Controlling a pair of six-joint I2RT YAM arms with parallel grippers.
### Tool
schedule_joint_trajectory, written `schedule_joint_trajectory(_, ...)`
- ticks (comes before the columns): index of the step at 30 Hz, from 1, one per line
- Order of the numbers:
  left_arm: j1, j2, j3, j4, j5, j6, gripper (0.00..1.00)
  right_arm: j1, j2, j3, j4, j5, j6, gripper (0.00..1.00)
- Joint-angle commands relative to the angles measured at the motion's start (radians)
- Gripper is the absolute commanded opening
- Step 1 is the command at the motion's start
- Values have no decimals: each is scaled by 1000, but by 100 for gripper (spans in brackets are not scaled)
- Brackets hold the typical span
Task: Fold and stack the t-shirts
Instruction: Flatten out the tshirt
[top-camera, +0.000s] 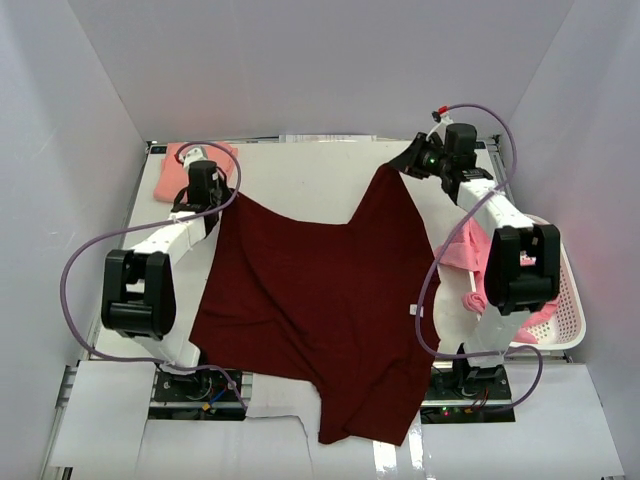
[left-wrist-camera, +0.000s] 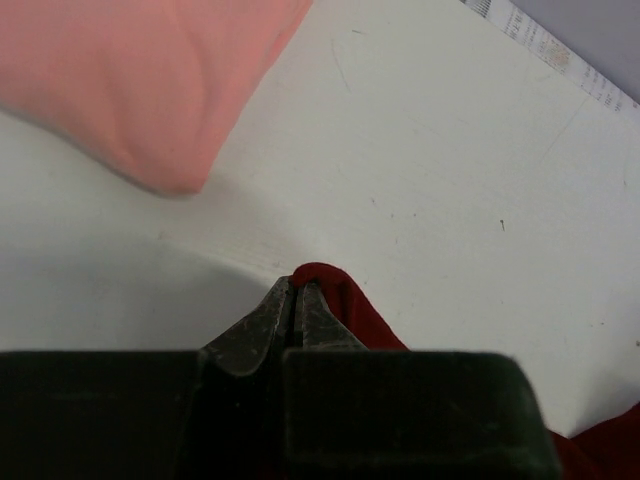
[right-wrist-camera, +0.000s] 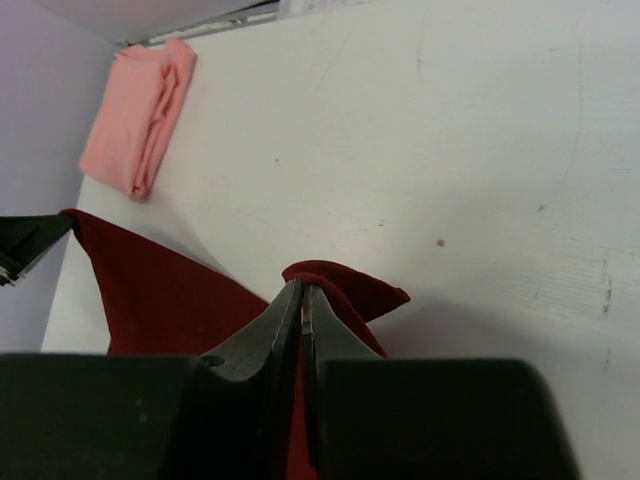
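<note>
Pinching the maroon t-shirt (top-camera: 310, 300) by its corners are left fingers (left-wrist-camera: 255, 330) and right fingers (right-wrist-camera: 265, 335).

a maroon t-shirt (top-camera: 320, 300) lies spread over the white counter (top-camera: 300, 170), its near end hanging past the front edge. the left tool (top-camera: 212, 200) meets its far left corner and the right tool (top-camera: 403, 164) its far right corner, which is drawn into a peak. a folded salmon t-shirt (top-camera: 172, 178) lies far left. pink t-shirts (top-camera: 462, 255) spill from a white basket (top-camera: 572, 300) on the right.

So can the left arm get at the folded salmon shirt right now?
Probably not yet: the salmon shirt lies close with bare table between, but the left fingers are shut on the maroon shirt.
</note>
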Motion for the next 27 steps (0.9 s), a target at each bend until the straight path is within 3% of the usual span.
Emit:
schedule_joint_trajectory(1,-3,56,85,62,3,46,0,-1,104,129,-69,-3,-49,8)
schedule_joint_trajectory(7,3,215,219,16,7,82,0,-19,266,314,-167,26,-94,8)
schedule_joint_trajectory(17,67,323,309,-45,4,112,0,-99,422,537,-265,14,-129,8)
schedule_joint_trajectory(27,69,395,386,-44,44,134,0,-114,448,568,-266,-38,-129,8)
